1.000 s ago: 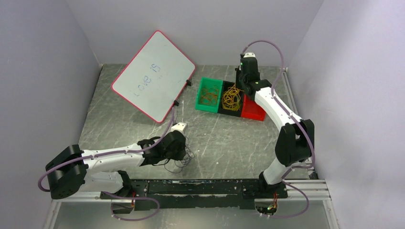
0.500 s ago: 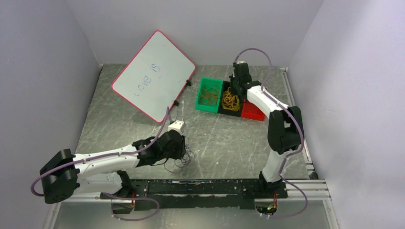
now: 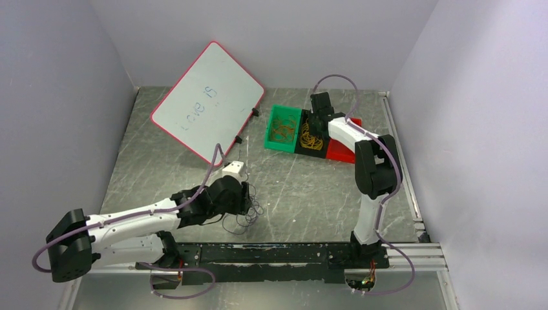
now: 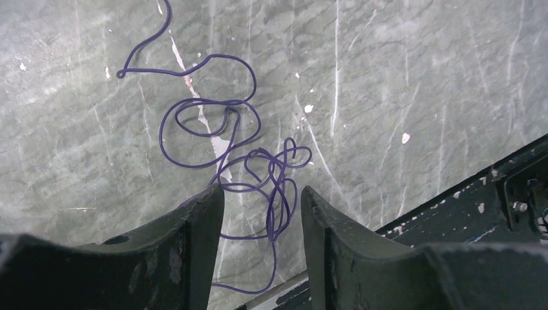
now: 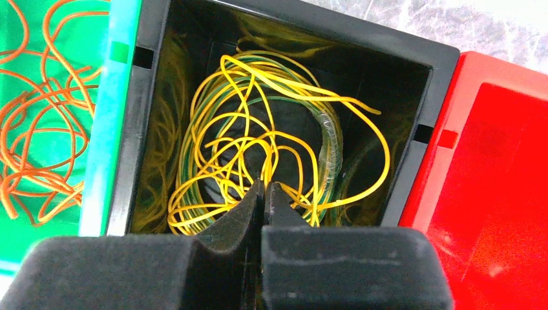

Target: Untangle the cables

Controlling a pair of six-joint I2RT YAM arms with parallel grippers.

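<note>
Right arm (image 3: pixel 365 161) lowered since earlier. Right gripper (image 5: pixel 265 188) over black bin (image 5: pixel 284 26), fingers pressed together; yellow cables (image 5: pixel 258 129) just past tips, pinch unclear. Left gripper (image 4: pixel 262 194) wider than before, fingers apart; purple cable (image 4: pixel 213 123) on table (image 4: pixel 420 77), ahead of and between fingers. Lift left slowly, snagging no loop.

Left tool (image 4: pixel 262 194) wider, right arm (image 3: pixel 371 169) lowered
</note>
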